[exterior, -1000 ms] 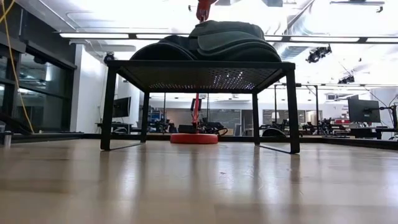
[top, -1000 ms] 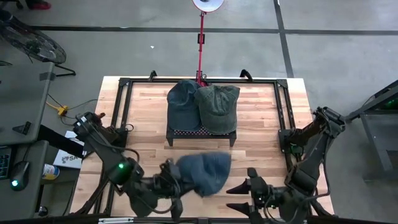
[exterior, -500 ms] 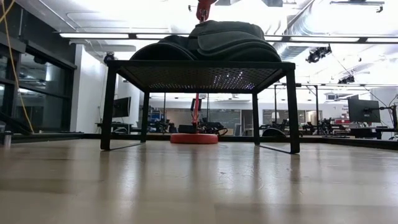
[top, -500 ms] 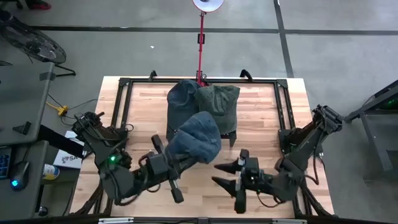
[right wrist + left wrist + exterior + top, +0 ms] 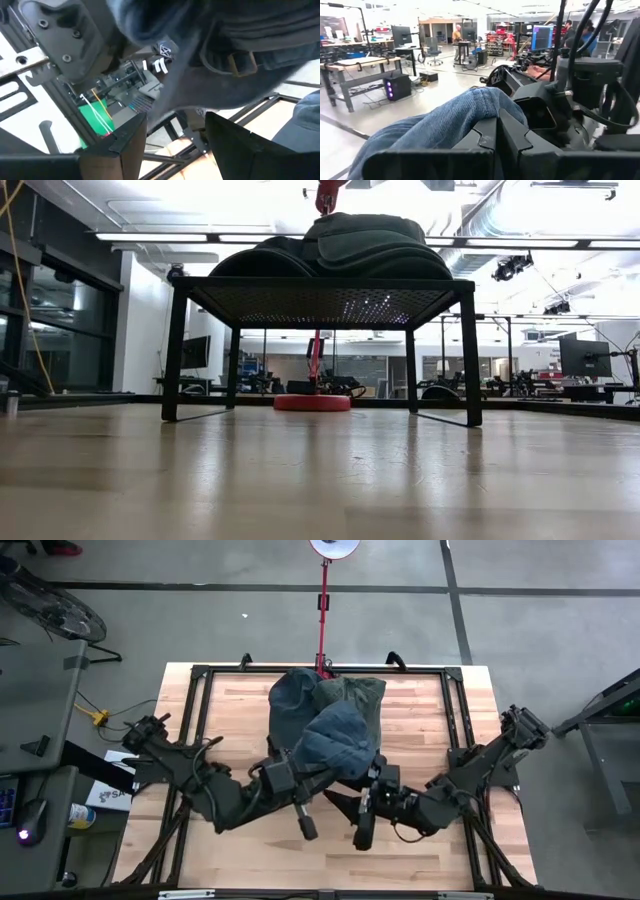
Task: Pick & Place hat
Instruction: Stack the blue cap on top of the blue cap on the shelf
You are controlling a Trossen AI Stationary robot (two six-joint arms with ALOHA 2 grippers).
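Wooden table (image 5: 420,840), seen from overhead: my left gripper (image 5: 283,777) is clamped on the denim hat (image 5: 335,737), held over the rack (image 5: 372,762); my right gripper (image 5: 352,812) stands spread beside it.

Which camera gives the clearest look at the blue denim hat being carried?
The high view: the whole blue denim hat shows, held by the left gripper over the rack. The left wrist view shows a fold, the right wrist view its underside, the low view nothing.

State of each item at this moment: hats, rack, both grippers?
denim hat: held aloft over the rack's front edge
dark blue hat: resting on rack
green hat: resting on rack
rack: standing upright on table
left gripper: shut on denim hat
right gripper: open, empty
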